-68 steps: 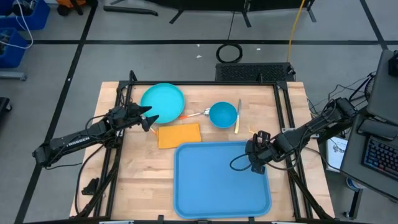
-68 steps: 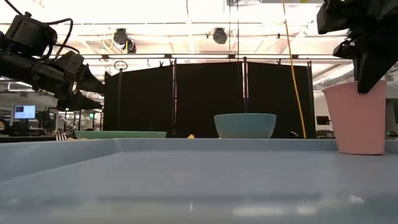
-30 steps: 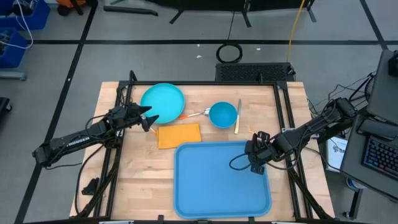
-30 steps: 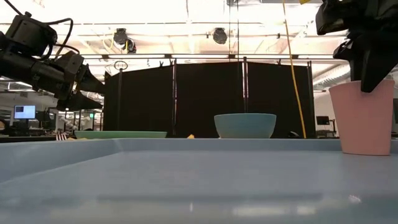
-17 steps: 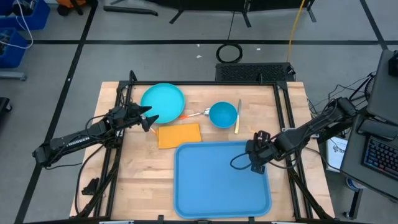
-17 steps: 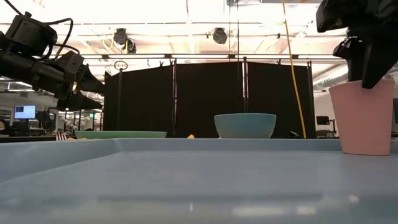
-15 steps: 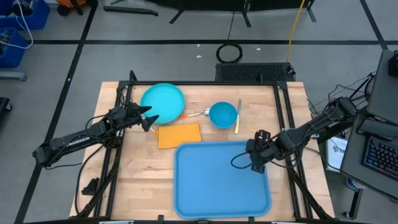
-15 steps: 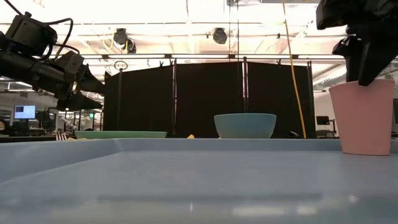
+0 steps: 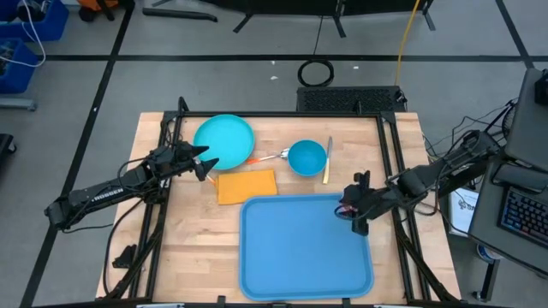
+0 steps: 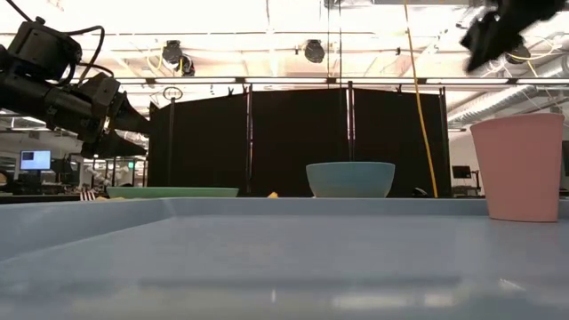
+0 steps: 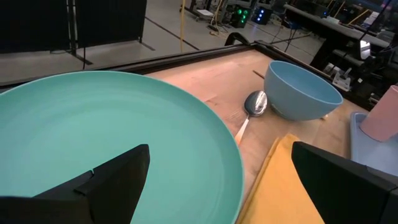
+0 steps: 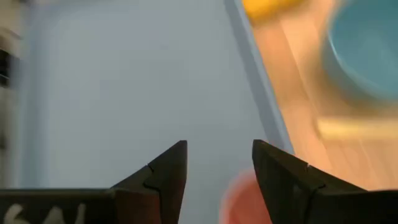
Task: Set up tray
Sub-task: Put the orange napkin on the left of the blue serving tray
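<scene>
Your tray (image 9: 300,252) carries one pink cup (image 10: 518,166); beside it sit one bowl (image 9: 306,157), one plate (image 9: 223,139). Both grippers, left (image 9: 205,165) and right (image 9: 354,214), gape, empty. No readable lettering.

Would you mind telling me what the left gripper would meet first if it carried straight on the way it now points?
Most likely the turquoise plate: the left gripper hangs open just over it, aimed across it toward the blue bowl. Its height is unclear.
</scene>
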Tool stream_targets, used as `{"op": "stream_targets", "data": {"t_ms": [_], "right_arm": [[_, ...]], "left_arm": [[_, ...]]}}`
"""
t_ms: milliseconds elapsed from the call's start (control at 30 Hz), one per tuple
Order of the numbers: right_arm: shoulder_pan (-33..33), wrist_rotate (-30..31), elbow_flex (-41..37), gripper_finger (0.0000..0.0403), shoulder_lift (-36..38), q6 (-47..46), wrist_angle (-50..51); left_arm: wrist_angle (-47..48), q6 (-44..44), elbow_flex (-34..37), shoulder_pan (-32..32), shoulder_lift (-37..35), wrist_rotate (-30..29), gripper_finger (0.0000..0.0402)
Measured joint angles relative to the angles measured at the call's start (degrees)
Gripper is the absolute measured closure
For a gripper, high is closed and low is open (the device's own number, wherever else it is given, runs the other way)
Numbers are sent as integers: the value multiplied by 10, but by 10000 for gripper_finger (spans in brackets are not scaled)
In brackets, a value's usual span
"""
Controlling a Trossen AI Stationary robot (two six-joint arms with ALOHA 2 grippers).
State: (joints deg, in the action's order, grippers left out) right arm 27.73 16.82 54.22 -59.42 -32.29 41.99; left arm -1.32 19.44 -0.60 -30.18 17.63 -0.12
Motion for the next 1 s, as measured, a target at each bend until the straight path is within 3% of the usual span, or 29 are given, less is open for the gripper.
{"op": "stream_targets", "data": {"t_ms": [200,367,667,1000], "right_arm": [[0,14,0,229,9,183,-231],[-21,10,1,232,-37,284,-335],[-111,-25,19,233,-206,332,-408],[-161,-36,137,233,-364,394,-394]], "left_arm": [[0,0,0,0,0,0,4],[0,-1,0,0,0,0,4],[0,-3,0,0,0,0,4],[-9,2,0,0,0,-1,4]]}}
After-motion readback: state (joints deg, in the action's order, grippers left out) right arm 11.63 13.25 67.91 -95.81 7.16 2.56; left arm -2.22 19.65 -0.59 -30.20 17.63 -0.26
